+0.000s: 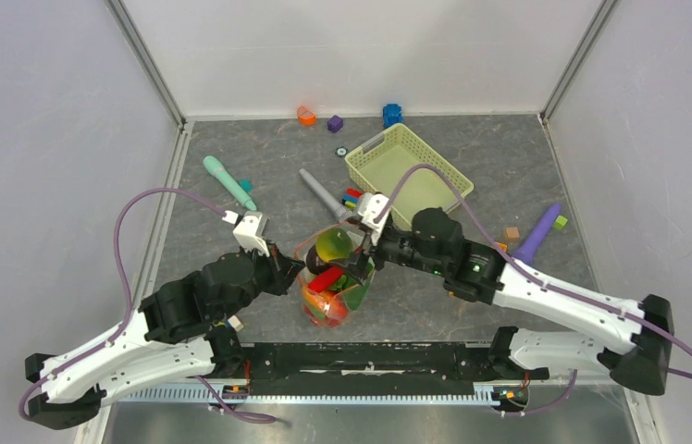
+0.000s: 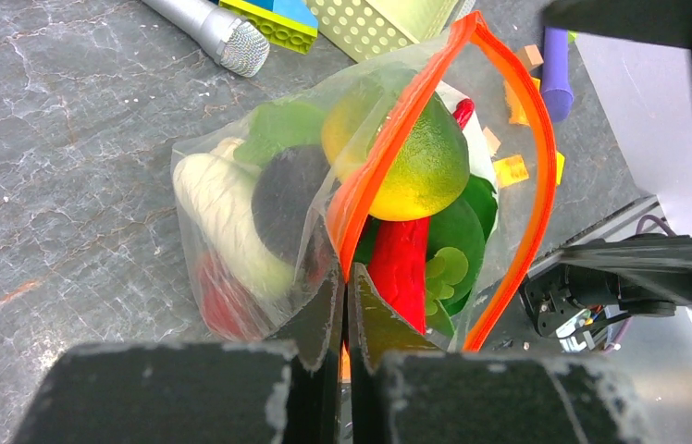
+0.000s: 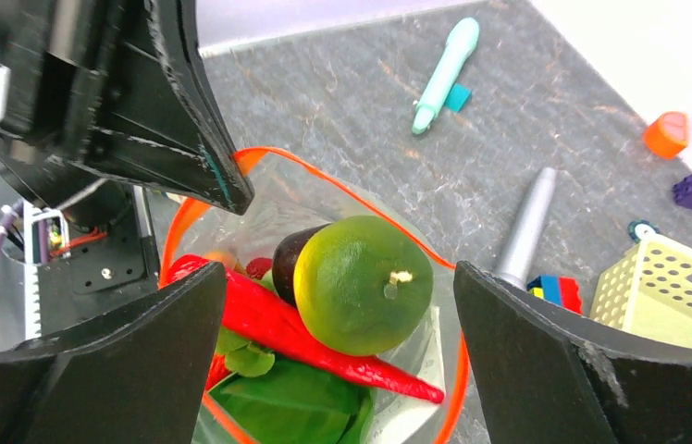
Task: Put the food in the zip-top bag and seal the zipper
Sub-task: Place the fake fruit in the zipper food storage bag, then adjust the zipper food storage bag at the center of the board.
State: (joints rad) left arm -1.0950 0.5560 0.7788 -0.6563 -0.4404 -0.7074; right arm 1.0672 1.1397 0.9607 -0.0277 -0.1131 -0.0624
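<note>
From above, saw the bag (image 1: pixel 331 289) upright mid-table near the basket (image 1: pixel 407 171), stuffed with food (image 1: pixel 331 248), flanked by the left gripper (image 1: pixel 296 268) and right gripper (image 1: pixel 361 261). Through the left wrist, found jaws pinched tight on the zipper (image 2: pixel 527 139), bag mouth gaping. Through the right wrist, found jaws spread wide above the food, gripping nothing.

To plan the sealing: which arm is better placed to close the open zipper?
Probably right: the right tool hangs open above the zipper, while the left tool is shut on the edge of the zip-top bag.
</note>
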